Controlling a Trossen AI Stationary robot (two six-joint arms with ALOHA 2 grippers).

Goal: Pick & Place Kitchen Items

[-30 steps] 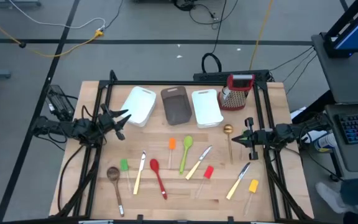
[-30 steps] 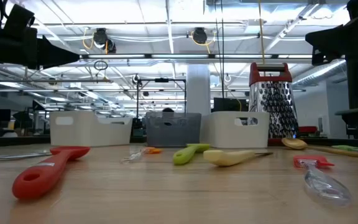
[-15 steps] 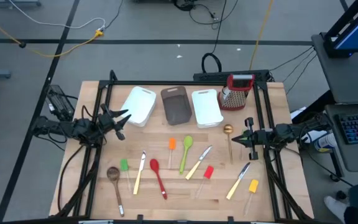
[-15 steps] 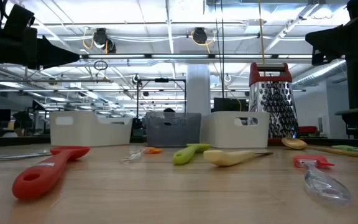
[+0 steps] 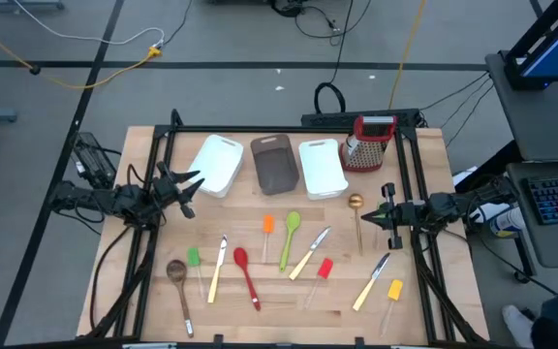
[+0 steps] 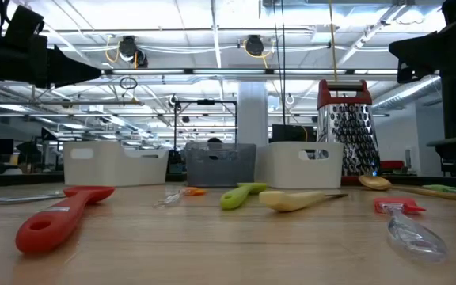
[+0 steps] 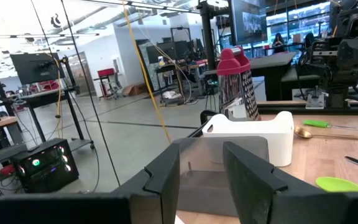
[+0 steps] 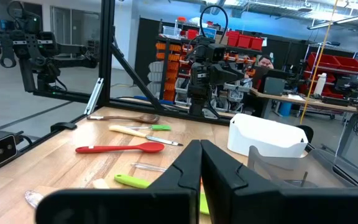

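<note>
Three rectangular tubs: two white tubs (image 5: 218,163) (image 5: 322,167) and one brown tub (image 5: 276,162). One box grater (image 5: 365,142). Four spoons: red (image 5: 245,272), green (image 5: 289,236), wooden (image 5: 178,279), gold (image 5: 356,214). Three cream-handled knives (image 5: 217,269) (image 5: 310,253) (image 5: 371,281). Five small spatulas: orange (image 5: 267,229), two green (image 5: 194,261), red (image 5: 324,271), yellow (image 5: 393,292).

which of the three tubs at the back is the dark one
The middle tub, brown, standing between the two white tubs. The red-topped grater stands further right, past the right-hand white tub.
</note>
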